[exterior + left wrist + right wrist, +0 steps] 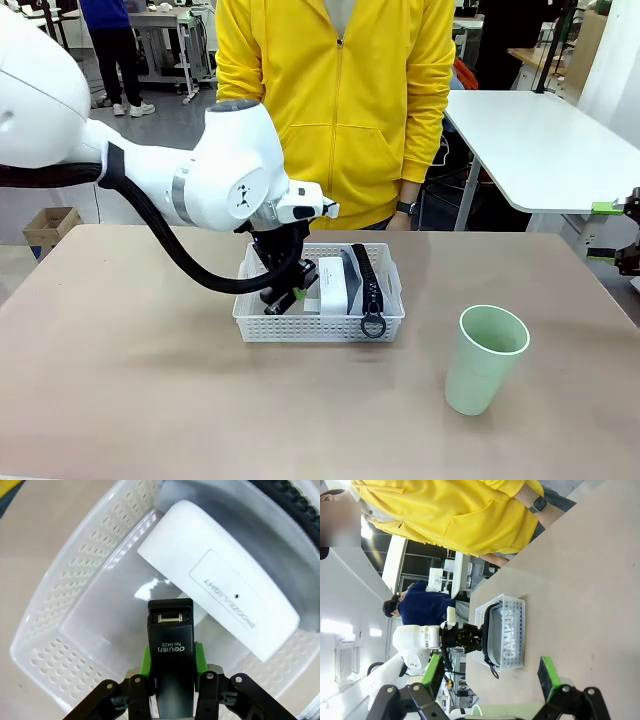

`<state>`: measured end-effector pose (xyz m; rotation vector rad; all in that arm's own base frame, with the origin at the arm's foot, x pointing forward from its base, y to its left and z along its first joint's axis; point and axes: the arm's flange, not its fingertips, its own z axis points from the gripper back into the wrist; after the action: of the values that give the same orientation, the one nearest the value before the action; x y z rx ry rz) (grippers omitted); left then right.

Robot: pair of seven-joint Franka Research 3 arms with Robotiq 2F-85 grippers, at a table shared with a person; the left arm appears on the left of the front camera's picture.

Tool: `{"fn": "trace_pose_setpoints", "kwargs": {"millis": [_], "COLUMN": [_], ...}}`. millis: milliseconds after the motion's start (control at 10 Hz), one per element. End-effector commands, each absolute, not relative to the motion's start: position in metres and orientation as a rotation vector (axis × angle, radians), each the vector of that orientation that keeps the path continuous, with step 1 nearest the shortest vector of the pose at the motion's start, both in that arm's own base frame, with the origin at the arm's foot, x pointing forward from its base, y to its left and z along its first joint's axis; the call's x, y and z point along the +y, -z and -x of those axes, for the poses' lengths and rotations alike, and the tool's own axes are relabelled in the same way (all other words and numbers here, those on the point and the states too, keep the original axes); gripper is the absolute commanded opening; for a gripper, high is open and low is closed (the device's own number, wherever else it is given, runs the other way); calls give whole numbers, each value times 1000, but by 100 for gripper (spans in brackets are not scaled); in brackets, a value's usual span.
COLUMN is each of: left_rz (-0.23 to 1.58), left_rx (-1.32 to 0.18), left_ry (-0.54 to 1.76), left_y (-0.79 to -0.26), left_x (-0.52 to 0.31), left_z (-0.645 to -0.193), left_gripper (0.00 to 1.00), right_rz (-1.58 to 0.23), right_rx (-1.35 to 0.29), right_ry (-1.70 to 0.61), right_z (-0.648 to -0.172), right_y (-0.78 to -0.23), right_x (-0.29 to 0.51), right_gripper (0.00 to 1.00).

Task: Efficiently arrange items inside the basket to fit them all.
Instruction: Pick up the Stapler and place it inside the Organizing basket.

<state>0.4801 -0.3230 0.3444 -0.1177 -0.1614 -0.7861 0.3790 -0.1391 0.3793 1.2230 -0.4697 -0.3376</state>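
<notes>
Tan table top (120, 400) under me, matt, soft shadows on it. At two o'clock from its middle I note a white table (540, 150) with a rounded corner, standing apart from mine. At ten o'clock a small open cardboard box (50, 228) sits on the floor. Grey glossy floor (165, 110) beyond, and at eleven a workbench (165, 20) on metal legs.

Right wrist view, rolled sideways: white wall (340, 580), lamp glare (335, 626) at nine o'clock, slatted vent (342, 665) at eight. Dark panels (415, 565) in pale frames near ten; window or partition, I cannot tell.

front faces person (335, 100), both wrists see basket (55, 665)
</notes>
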Motion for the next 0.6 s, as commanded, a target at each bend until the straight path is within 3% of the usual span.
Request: {"fn": "trace_pose_setpoints", "kwargs": {"millis": [0,500], "left_rz": [46,51], "left_rx": [-144,-94], "left_ry": [741,754], "left_y": [-346,-334], "left_x": [-324,-326], "left_z": [-487,-491], "left_gripper": [37,37], "right_rz": [-1225,-1225], "right_rx": [-468,-468], "right_ry": [324,324], "right_z": [-377,-377], "right_y": [-380,-380], "right_x": [-141,-141], "right_gripper": [100,100]}}
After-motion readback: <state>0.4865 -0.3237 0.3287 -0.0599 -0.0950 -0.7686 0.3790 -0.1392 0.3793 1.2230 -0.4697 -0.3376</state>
